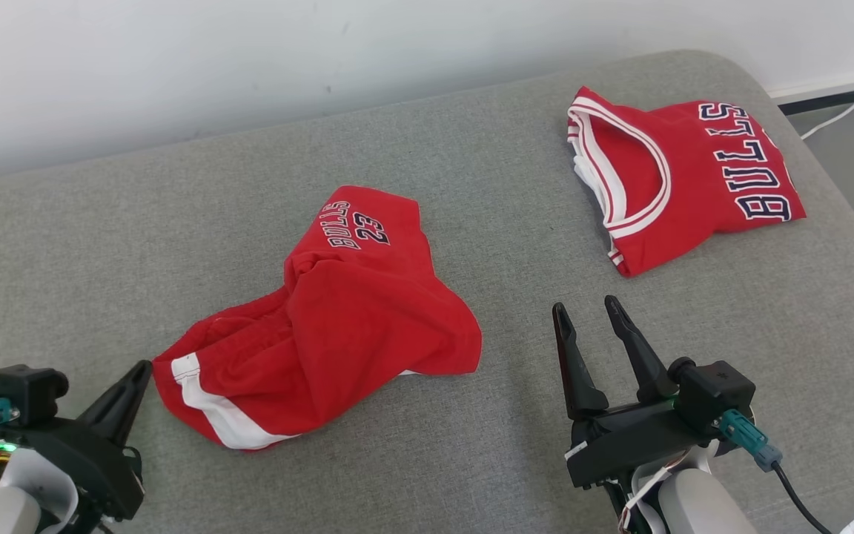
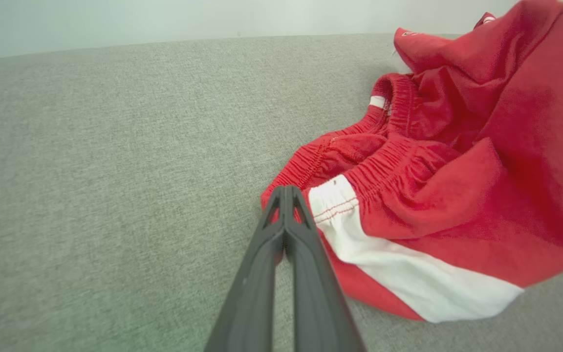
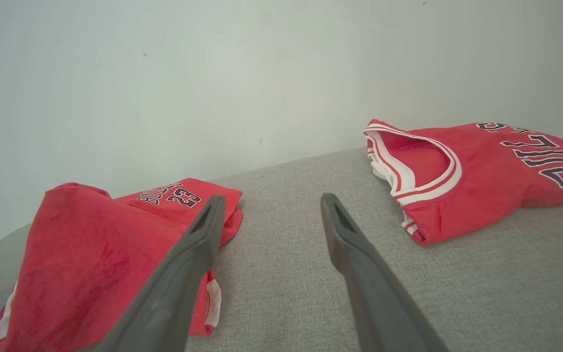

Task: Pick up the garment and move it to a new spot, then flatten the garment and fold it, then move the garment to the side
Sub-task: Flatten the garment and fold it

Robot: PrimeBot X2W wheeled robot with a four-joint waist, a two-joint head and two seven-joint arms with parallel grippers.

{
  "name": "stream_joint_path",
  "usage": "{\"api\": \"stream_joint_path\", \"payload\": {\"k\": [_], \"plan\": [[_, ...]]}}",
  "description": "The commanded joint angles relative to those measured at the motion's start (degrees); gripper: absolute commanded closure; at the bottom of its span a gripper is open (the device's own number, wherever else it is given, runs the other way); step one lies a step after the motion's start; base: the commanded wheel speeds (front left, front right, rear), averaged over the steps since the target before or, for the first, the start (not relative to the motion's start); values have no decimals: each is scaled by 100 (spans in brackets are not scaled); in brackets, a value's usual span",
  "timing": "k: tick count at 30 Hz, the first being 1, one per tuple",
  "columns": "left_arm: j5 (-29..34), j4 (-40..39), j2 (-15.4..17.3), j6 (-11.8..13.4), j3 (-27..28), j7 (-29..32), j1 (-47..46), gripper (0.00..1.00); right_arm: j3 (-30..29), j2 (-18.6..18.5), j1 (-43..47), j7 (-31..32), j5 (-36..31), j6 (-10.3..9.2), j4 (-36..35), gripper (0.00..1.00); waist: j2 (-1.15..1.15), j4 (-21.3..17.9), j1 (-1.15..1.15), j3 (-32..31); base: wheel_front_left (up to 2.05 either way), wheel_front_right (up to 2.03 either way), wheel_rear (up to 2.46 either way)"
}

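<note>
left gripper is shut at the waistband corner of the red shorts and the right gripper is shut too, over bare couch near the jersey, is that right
Not quite: the right gripper is open, its fingers spread apart over the couch near the jersey, as the right wrist view shows. The left gripper is shut at the red shorts, at their waistband corner.
</note>
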Motion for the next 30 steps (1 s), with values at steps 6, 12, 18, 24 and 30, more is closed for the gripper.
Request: {"api": "stream_joint_path", "payload": {"k": [6, 12, 18, 24, 30], "plan": [[-46, -258, 240, 1, -391, 149, -223, 0, 32, 13, 36, -12, -15, -2, 18, 0, 0, 21, 0, -9, 0, 0, 0], [-54, -561, 572, 2, -870, 596, -584, 0, 69, 4, -1, -12, 39, -2, 32, 0, 0, -38, 0, 19, 0, 0, 0], [-93, -634, 755, 2, -1173, 878, -732, 0, 70, 9, -3, -12, 65, -2, 14, 0, 0, -138, 0, 89, 0, 0, 0], [78, -410, 841, 2, -1456, 975, -805, 0, 65, 16, -29, -12, 94, -2, 1, 0, 0, -232, 0, 184, 0, 0, 0], [41, -229, 796, 2, -1713, 1003, -857, 53, 34, 21, -30, -12, 84, -2, -3, 0, 0, -242, 0, 229, 0, 0, 0]]}}
